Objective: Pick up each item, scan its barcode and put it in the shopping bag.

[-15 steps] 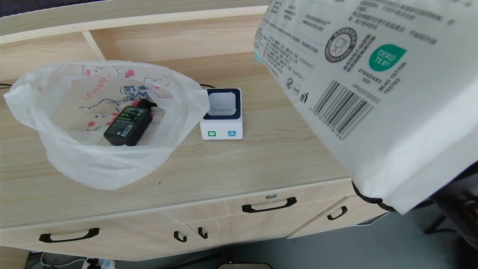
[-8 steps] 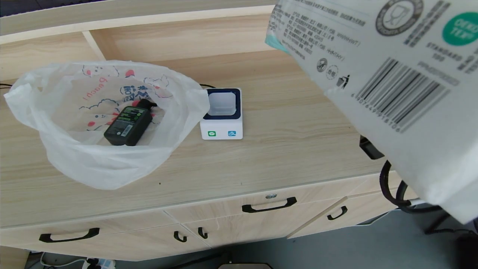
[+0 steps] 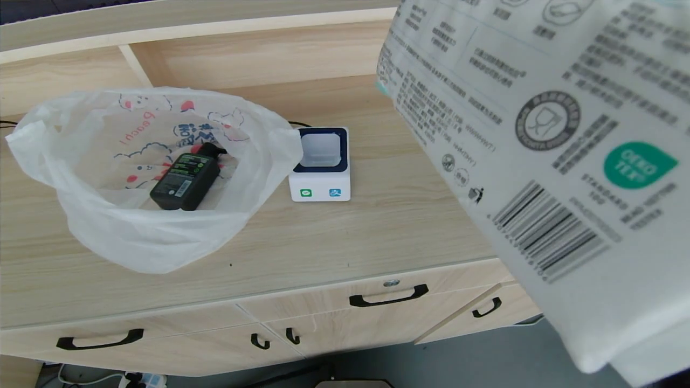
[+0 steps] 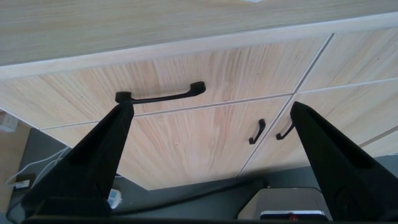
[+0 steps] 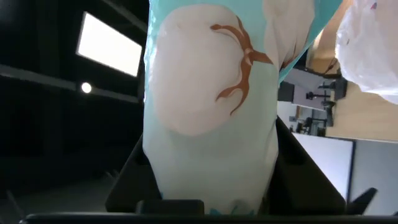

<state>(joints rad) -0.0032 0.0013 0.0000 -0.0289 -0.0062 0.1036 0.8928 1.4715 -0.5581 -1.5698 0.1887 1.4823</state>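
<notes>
The left gripper [image 4: 210, 118] hangs low before the cabinet. Its two dark fingers are spread wide with nothing between them, and they face a drawer front [image 4: 186, 140] with a black handle [image 4: 160, 95]. The right gripper [image 5: 211, 171] is raised high on the right, its fingers pressed against both sides of the white package [image 3: 550, 134].

On the pale wood-grain counter [image 3: 377, 226], the shopping bag [image 3: 135, 237] of thin, crinkled translucent plastic stands open at the left. A flat black bottle [image 3: 186, 180] lies inside it. Just beside the bag sits the scanner [image 3: 321, 164], a small white box with a dark-framed window on top. The package is soft and pillowy. Its white printed face with the barcode [image 3: 550, 237] is turned toward the head camera, and the wrist view shows its other side in teal [image 5: 205, 93].

Compared with half a second ago, the package has swung down, so the barcode now sits lower in the head view. The bag, bottle and scanner have not moved.
</notes>
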